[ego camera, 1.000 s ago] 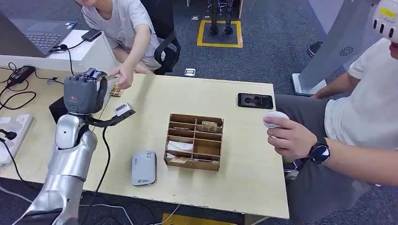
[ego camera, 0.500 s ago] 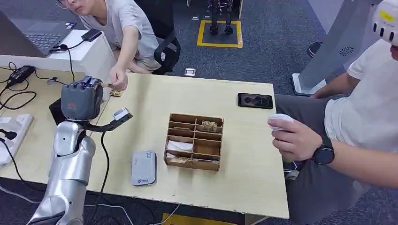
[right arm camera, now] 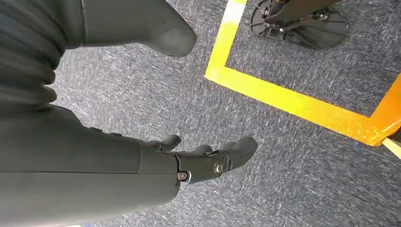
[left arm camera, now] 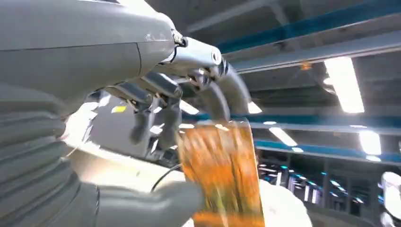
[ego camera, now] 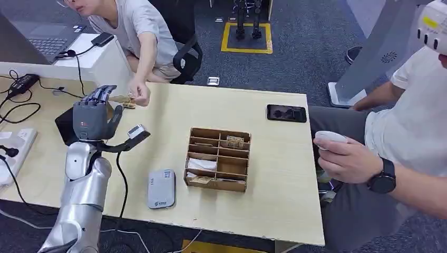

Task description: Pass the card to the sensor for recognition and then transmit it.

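Observation:
My left hand [ego camera: 94,113] is raised over the table's far left corner with its fingers stretched upward and the thumb apart. An orange-brown card [ego camera: 121,98] sits just off its fingertips, and a seated person's hand [ego camera: 139,94] grips the card's far end. In the left wrist view the card [left arm camera: 221,175] is blurred between my thumb [left arm camera: 156,203] and fingers [left arm camera: 213,94]; I see no firm pinch on it. The grey-white sensor [ego camera: 161,188] lies flat near the table's front edge. My right hand [right arm camera: 208,158] hangs over the carpet, fingers loosely apart, holding nothing.
A wooden compartment box [ego camera: 217,158] with cards stands mid-table. A black phone [ego camera: 286,113] lies at the far right. Another small card [ego camera: 129,105] lies by the person's hand. A second person on the right holds a white device [ego camera: 329,138]. Cables and a power strip [ego camera: 16,145] lie to the left.
My left hand's fingers have gone from curled around the card to stretched out. The seated person's hand has stayed on the card. The person on the right drew their hand back.

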Available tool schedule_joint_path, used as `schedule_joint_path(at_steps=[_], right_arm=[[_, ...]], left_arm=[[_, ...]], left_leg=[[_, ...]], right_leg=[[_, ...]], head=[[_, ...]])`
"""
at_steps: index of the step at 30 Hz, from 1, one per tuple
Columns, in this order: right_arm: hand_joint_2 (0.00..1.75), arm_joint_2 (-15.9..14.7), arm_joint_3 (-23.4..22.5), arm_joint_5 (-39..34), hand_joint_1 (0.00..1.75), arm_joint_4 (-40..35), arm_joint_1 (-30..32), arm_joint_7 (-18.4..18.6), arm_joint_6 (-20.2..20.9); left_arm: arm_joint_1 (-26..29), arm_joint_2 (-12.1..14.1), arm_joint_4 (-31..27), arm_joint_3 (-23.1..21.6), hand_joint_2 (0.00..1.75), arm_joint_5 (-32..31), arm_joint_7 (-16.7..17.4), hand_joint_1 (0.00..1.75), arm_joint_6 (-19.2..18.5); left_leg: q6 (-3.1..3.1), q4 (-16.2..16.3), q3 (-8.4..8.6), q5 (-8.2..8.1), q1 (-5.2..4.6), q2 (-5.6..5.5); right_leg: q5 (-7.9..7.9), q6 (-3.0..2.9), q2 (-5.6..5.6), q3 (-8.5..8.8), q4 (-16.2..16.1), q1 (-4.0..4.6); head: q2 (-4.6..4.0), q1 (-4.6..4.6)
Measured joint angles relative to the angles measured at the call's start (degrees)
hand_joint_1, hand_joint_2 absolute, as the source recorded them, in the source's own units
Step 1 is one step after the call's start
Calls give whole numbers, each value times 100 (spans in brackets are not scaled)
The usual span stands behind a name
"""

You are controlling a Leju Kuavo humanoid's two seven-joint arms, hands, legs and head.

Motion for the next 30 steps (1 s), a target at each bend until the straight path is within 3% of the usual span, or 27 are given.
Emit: schedule_joint_path(at_steps=[7,11,13,15,18,20,21,26,30], right_arm=[[175,15,-26,42,0,0,-6,77,0],[175,22,-101,40,0,0,-2,79,-2],[175,22,-127,29,0,0,-7,72,-11],[175,24,-175,7,0,0,-7,39,-26],[175,24,-308,-83,0,0,8,-24,-44],[175,24,-405,-116,0,0,11,5,-77],[175,24,-448,-140,0,0,13,40,-96],[175,24,-642,-162,0,0,55,99,-127],[175,24,-721,-159,0,0,57,96,-127]], left_arm=[[-325,4,729,101,175,1337,-313,0,-7],[-317,63,921,2,175,1992,-212,0,-131],[-311,111,951,-103,175,2270,-131,0,-462],[-252,164,936,-267,175,2816,-85,0,-1154],[203,297,437,-803,175,3707,-55,0,-2400],[694,373,-138,-1227,175,4001,-68,0,-3079],[958,418,-460,-1467,175,3950,-77,0,-3236],[1937,802,-1956,-3047,175,3347,89,0,-2960],[2155,962,-2474,-3668,175,3352,168,0,-2903]], left_leg=[[0,0,1,1,0,-1],[0,0,0,1,0,5],[0,0,-1,0,0,3],[0,-1,-1,0,0,4],[2,-1,-1,-2,-2,17],[1,-1,-1,-5,-2,17],[1,-1,-1,-9,-2,19],[9,-1,-13,-15,-4,11],[7,0,-11,-16,-3,13]], right_leg=[[1,0,-1,1,1,0],[0,0,4,-1,1,0],[0,0,3,-1,1,0],[0,0,4,-1,1,0],[0,0,14,-3,1,-1],[-1,0,15,-4,0,-2],[-1,0,16,-7,-1,-2],[-7,5,7,-11,-5,-2],[-5,6,8,-11,-5,-2]], head=[[2,2],[2,0],[2,0],[2,2],[2,-2],[2,-2],[2,0],[2,0],[2,0]])
